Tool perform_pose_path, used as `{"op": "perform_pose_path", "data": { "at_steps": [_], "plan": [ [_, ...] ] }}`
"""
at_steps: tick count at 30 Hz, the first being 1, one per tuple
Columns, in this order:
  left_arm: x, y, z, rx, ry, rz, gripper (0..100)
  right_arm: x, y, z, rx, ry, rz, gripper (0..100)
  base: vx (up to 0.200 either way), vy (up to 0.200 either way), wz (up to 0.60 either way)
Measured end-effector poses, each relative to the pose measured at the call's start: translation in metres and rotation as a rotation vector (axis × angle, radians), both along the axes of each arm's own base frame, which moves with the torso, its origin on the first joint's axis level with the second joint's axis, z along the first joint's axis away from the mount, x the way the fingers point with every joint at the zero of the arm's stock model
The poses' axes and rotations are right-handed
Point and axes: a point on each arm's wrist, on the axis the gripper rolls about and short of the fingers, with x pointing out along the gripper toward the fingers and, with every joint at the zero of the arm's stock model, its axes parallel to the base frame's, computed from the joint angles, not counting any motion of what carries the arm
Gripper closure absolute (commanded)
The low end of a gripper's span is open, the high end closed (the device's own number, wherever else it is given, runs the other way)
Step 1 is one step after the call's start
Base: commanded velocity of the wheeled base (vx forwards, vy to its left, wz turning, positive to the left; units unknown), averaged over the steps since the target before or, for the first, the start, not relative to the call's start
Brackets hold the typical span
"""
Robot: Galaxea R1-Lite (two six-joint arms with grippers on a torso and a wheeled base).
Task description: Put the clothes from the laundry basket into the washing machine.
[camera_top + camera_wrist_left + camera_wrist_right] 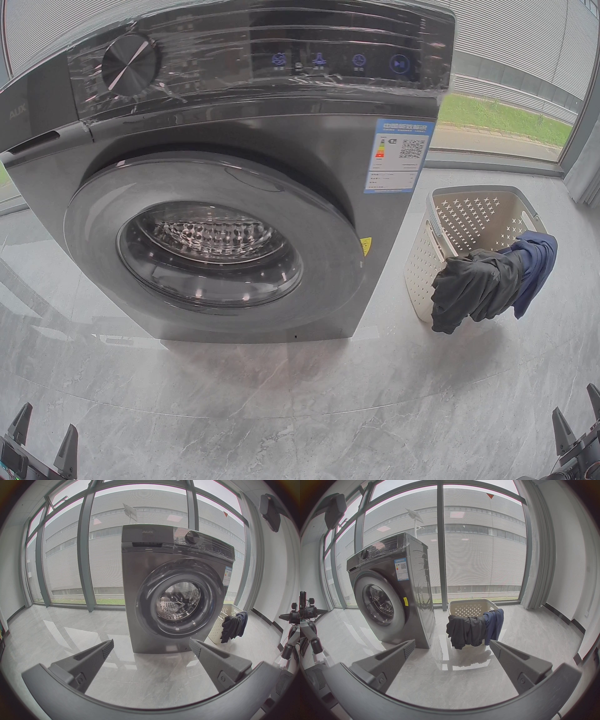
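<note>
A grey washing machine (219,175) stands on the floor with its round door (209,253) shut. To its right sits a cream laundry basket (462,219). A dark grey garment (476,287) and a blue garment (534,265) hang over the basket's front rim. My left gripper (44,434) is low at the near left, open and holding nothing. At the near right my right gripper (578,412) is open too, well short of the basket. The left wrist view faces the machine (175,589); the right wrist view faces the basket (470,608) and the clothes (465,630).
Glossy grey tile floor (300,400) lies open between me and the machine. Tall windows (484,542) stand behind the machine, and a curtain (540,548) hangs at the right.
</note>
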Motion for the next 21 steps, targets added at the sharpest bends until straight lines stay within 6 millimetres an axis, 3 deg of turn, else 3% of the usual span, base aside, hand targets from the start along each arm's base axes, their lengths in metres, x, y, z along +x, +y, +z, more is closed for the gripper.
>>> {"op": "perform_pose_path", "data": {
  "at_steps": [14, 21],
  "plan": [
    [0.0, 0.0, 0.0, 0.0, 0.0, 0.0, 0, 0.0, -0.0001, 0.0, 0.0, 0.0, -0.006, 0, 0.0, 0.0, 0.0],
    [0.0, 0.0, -0.0001, 0.0, 0.001, 0.0, 0, 0.0, -0.0001, 0.0, 0.0, 0.0, -0.012, 0, 0.0, 0.0, 0.51]
  ]
}}
